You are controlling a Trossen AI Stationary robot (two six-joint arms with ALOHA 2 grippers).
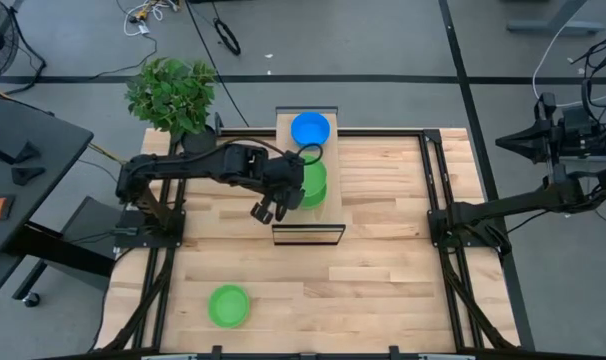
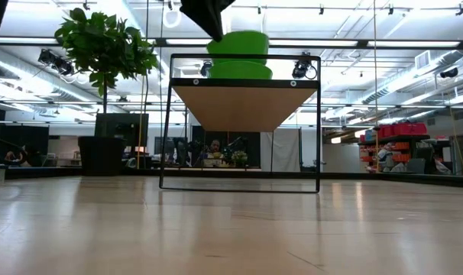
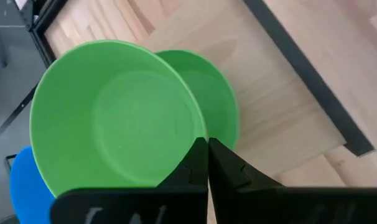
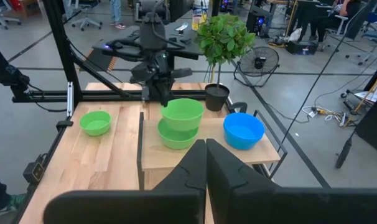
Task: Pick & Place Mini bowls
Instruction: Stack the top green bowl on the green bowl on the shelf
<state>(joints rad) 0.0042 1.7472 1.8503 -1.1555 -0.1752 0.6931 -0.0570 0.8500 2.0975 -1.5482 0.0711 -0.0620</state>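
L gripper (image 4: 158,93) is pinching the rim of a green bowl (image 4: 182,113), holding it mouth-up, slightly tilted, just above another green bowl (image 4: 176,135) on the shelf (image 4: 204,152). Round, so no long axis. Blue bowl (image 4: 243,130) is sitting beside them; 3rd green bowl (image 4: 95,122) is lying well apart on the wood table (image 4: 114,155). R gripper (image 4: 205,163), fingers pressed together, is waiting at the table's R edge. Plant (image 4: 224,38) by shelf; workshop room behind.

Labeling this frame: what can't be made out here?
- High view: the left gripper and arm cover part of the held green bowl.
- Low view: the raised shelf hides the blue bowl.
- Right wrist view: lower green bowl partly hidden under the held one.
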